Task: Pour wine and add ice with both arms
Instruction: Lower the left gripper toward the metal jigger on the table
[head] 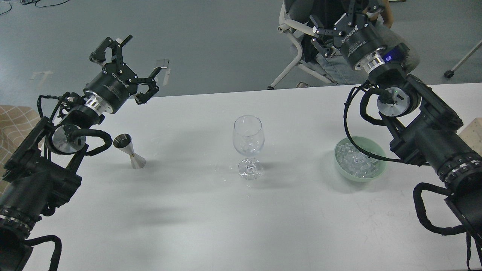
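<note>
A clear wine glass point(248, 145) stands upright at the middle of the white table point(188, 210); I cannot tell whether anything is in it. A steel double-cone jigger point(130, 151) stands to its left, near my left arm. Ice point(357, 162), a heap of small clear cubes, fills a pale green bowl point(340, 168) to the right of the glass. My left gripper point(130, 62) is raised over the table's far left edge, open and empty. My right gripper point(339, 26) is held high beyond the far edge, above and behind the bowl, open and empty.
A chair point(297, 56) with a seated person stands behind the table's far edge at the right. A tan checked cloth point(15, 120) lies at the left edge and a pale block point(472, 131) at the right edge.
</note>
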`<state>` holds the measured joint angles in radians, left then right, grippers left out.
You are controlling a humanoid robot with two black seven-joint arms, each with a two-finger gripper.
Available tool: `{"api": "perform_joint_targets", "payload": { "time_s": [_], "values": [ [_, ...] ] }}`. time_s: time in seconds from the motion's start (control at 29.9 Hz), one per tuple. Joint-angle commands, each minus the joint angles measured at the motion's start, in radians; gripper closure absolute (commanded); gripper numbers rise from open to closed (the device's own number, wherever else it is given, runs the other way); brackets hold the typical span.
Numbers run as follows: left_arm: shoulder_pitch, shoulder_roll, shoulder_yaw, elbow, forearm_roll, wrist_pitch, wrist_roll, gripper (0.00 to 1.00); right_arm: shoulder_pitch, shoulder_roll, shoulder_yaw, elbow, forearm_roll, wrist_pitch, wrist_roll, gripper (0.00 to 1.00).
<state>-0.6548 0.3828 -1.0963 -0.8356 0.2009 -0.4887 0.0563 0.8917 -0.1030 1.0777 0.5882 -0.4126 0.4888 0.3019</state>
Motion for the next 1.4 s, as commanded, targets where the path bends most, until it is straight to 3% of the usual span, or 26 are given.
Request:
{"api": "perform_joint_targets", "payload": {
  "time_s": [0.0,0.3,0.53,0.74,0.97,1.14,1.37],
  "values": [
    [0.000,-0.005,0.003,-0.004,0.003,0.000,0.000,0.01,-0.004,0.002,0.021,0.004,0.000,0.000,0.000,0.00],
    [-0.046,0.005,-0.010,0.024,-0.006,0.000,0.017,0.01,0.019,0.000,0.021,0.010,0.000,0.000,-0.007,0.00],
    [-0.086,0.001,-0.022,0.107,-0.023,0.000,0.004,0.01,0.023,0.000,0.022,0.005,0.001,0.000,-0.003,0.00],
    [-0.092,-0.002,-0.024,0.105,-0.028,0.000,-0.026,0.01,0.024,0.000,0.021,0.005,0.001,0.000,-0.001,0.00],
    [-0.098,0.005,-0.005,0.092,-0.009,0.000,-0.027,0.01,0.024,0.002,0.022,0.004,0.003,0.000,0.000,0.00],
    [-0.089,0.016,-0.007,0.056,-0.006,0.000,-0.027,0.01,0.024,0.005,0.033,0.004,0.001,0.000,0.002,0.00],
    [-0.025,0.071,-0.004,-0.151,0.084,0.000,-0.026,0.01,0.021,0.003,0.033,0.007,0.001,0.000,0.002,0.00]
  ]
}}
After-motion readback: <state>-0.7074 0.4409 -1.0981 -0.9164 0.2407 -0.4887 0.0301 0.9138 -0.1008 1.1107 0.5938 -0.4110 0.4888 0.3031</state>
